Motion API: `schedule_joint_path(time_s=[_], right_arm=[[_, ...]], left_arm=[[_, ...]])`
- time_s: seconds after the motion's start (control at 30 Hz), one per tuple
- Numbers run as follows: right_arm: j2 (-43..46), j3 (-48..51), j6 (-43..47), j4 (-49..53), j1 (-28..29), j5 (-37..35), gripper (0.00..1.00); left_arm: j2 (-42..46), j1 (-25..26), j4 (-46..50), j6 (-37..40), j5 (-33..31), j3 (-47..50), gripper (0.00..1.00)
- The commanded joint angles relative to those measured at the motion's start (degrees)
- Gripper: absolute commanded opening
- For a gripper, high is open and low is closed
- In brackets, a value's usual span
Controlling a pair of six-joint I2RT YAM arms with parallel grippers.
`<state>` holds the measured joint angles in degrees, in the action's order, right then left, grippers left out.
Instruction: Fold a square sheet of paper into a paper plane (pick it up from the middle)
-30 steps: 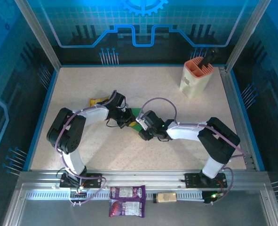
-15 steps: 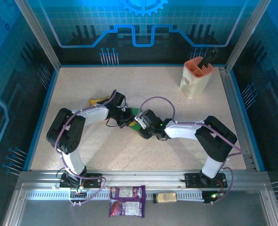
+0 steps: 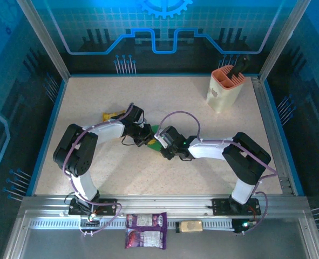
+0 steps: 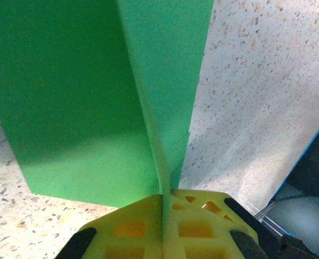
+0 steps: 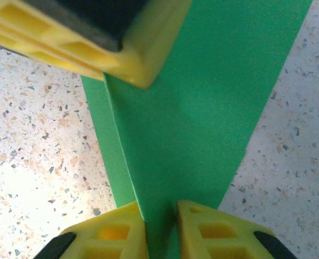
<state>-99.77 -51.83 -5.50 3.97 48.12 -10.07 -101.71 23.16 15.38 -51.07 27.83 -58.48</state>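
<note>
The square sheet of paper (image 3: 157, 129), green and creased, lies at the table's middle between my two grippers. My left gripper (image 4: 163, 216) is shut on an upright fold of the paper (image 4: 78, 97), its yellow pads pressed together with the green edge pinched between them. From the other side, my right gripper (image 5: 159, 226) straddles the paper (image 5: 202, 108). Its jaws are a narrow gap apart, with green paper running through that gap. A yellow finger (image 5: 121, 48) of the left gripper rests on the paper's far end in the right wrist view. No finished paper plane shape shows.
A yellow snack packet (image 3: 112, 115) lies just behind the left arm. A beige and orange holder (image 3: 225, 89) stands at the back right. Purple packets (image 3: 146, 229) and a small tan block (image 3: 190, 226) sit on the front rail.
My right gripper has slid a little left along the paper toward the left gripper, and its jaws have narrowed around the paper. The left gripper has kept its pinch.
</note>
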Motion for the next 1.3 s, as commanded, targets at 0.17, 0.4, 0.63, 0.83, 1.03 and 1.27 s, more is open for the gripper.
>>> schedule_joint_path(time_s=[0.17,0.4,0.63,0.83,1.03,1.27], right_arm=[[-1.1,-0.9,-0.3,0.5,0.7,1.8,0.16],[-2.5,0.2,-3.8,-0.5,0.4,5.5,0.16],[-3.4,1.1,-7.8,-2.8,-0.2,8.6,0.16],[-4.4,2.7,-10.9,-4.1,-1.8,13.6,0.16],[-6.0,5.1,-14.7,-8.9,-5.0,20.6,0.16],[-7.4,7.4,-17.2,-15.0,-8.9,29.9,0.16]], left_arm=[[2.3,0.2,3.8,-0.8,-2.2,-2.1,0.18],[4.5,-1.1,4.3,-1.6,-5.6,-1.6,0.27],[7.9,-2.2,3.5,-2.7,-7.4,0.5,0.33],[11.4,-2.4,1.3,-4.1,-9.2,4.0,0.35],[15.1,-2.3,-6.6,-7.6,-8.7,11.0,0.37],[13.7,-0.8,-17.8,-8.6,-3.9,16.4,0.37]])
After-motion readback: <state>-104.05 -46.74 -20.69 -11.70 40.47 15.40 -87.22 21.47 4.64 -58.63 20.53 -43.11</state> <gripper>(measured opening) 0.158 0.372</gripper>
